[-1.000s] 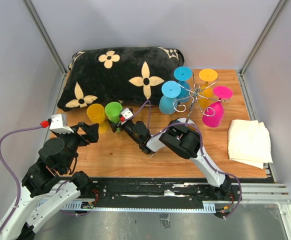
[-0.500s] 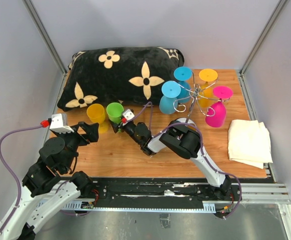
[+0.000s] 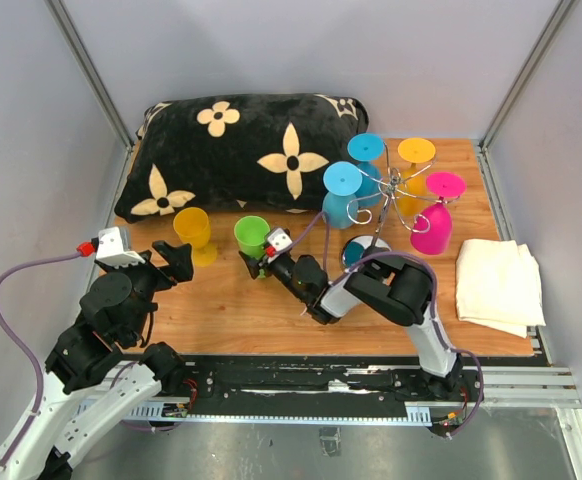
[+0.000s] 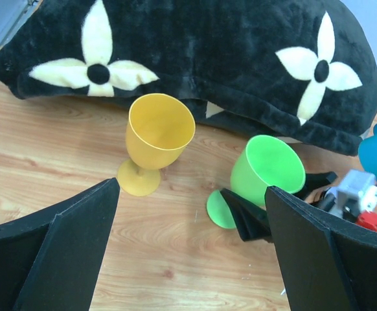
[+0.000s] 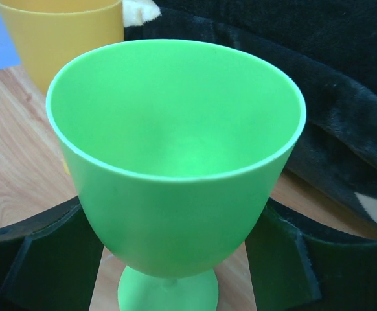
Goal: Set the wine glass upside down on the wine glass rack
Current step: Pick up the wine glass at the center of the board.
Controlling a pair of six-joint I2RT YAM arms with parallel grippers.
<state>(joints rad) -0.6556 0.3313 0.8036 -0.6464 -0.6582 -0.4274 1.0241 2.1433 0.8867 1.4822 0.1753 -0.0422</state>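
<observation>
Noted right hand point(image 3: 259, 262) clamped on tilted green glass point(image 3: 252, 235), mid-surface point(image 3: 231, 310) near pillow point(image 3: 241, 145). Logged left hand point(image 4: 190, 189) wide open, empty. Saw rack point(image 3: 396, 190) far right, well apart.

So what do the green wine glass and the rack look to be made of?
Green wine glass: probably plastic; opaque, evenly coloured, with a soft satin sheen. Wine glass rack: looks like chromed metal wire; its thin curled arms glint bright silver.
</observation>
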